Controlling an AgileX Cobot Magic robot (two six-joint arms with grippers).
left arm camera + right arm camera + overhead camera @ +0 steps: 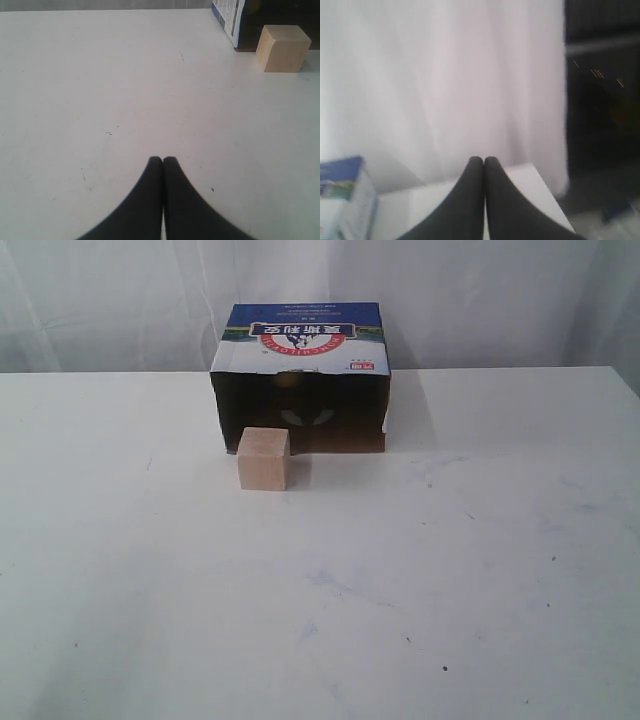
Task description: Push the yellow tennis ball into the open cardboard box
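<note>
Yellow tennis ball: can't tell where it is sitting. Only a dim yellowish smudge [289,379] is showing deep in the dark interior of the open cardboard box [300,335], too faint to confirm.

The box is resting on the white surface [450,590] with its opening facing the exterior camera and its blue-and-white printed top up. A pale wooden cube [264,459] is standing just in front of the opening, toward one end; contact with the box is unclear.

Left jaws: pressed together tip to tip, holding nothing, hovering over a bare part of the surface [100,75]. The cube [283,48] and a box corner [227,20] are lying ahead of the jaws and off to one side, well apart from them.

Right jaws: also pressed together, holding nothing, pointing at a white curtain [445,75]. That view is blurred. A box corner [345,195] is showing off to one side of the jaws, and the surface corner [525,182] is lying just past the tips.

Neither arm is showing in the exterior view.
</note>
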